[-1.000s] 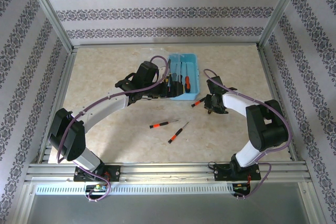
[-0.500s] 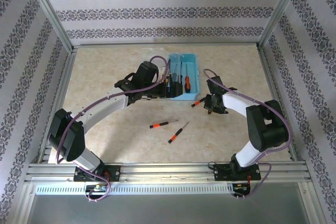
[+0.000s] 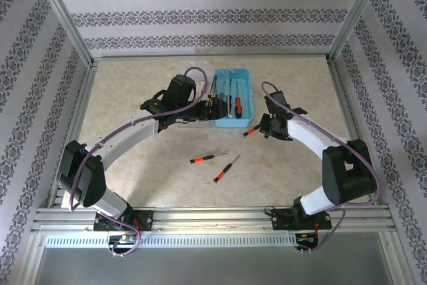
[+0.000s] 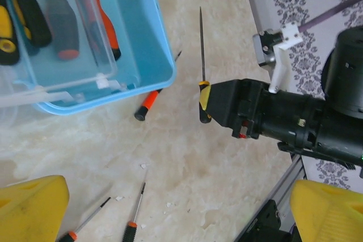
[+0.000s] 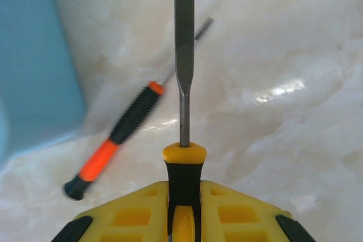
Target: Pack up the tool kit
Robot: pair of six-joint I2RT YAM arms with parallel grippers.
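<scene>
Yellow-handled screwdriver (image 5: 184, 83), pinched in the right jaws, is edging nearer the blue toolbox (image 3: 251, 101) from the right; the left jaws, spread, are backing off its left edge, likely clearing room.

Bare desk (image 3: 113, 111) opens left of the left arm (image 3: 127, 139). At centre lie an orange-handled screwdriver (image 3: 203, 158) and a slimmer screwdriver (image 3: 226, 168); a third screwdriver (image 3: 251, 129) hugs the blue box's (image 3: 251, 98) near corner, beside the right tool (image 3: 265, 127) clamping a yellow-handled screwdriver (image 5: 182, 83).
</scene>
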